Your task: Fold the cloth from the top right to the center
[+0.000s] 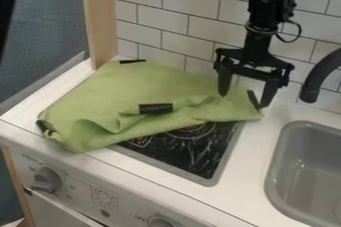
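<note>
i have the fingers spread at the right corner of the green cloth, astride its black strip, presumably to pinch there for the centerward fold, while the cloth lies rumpled over the stovetop and surface.

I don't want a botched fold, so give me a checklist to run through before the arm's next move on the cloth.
1. End effector open: ok, fingers spread apart.
2. End effector at the cloth's right-hand corner: ok, it is by the black strip there.
3. That corner lying outward, unfolded: ok.
4. Fingertips low enough to grasp the cloth: cannot tell; contact is unclear from this angle.
5. Cloth smooth: not ok, it is rumpled along the front.
6. Middle free of bunched fabric: not ok, a raised fold lies beside the middle strip.
</note>
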`<state>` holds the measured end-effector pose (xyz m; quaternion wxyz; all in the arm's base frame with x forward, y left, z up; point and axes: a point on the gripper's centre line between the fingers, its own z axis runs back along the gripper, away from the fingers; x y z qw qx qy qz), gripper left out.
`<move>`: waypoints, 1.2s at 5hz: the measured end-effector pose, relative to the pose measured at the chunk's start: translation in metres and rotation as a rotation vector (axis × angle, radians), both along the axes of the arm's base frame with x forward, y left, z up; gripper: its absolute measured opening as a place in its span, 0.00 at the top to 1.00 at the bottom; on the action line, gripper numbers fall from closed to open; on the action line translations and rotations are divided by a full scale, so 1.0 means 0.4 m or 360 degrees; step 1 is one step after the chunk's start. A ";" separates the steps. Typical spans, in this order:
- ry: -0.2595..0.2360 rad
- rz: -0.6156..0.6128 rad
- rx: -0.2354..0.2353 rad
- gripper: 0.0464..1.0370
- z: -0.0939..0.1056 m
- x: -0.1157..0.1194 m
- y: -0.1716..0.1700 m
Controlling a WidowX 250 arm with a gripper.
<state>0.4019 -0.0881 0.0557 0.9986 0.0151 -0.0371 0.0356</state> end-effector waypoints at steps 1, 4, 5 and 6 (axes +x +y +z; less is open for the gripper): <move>0.0027 0.0048 0.0028 0.04 -0.022 0.025 -0.002; 0.0050 0.0130 -0.0003 0.04 -0.088 0.098 -0.029; 0.0031 0.0159 -0.0013 0.09 -0.092 0.104 -0.031; 0.0014 0.0211 0.0015 0.39 -0.091 0.107 -0.025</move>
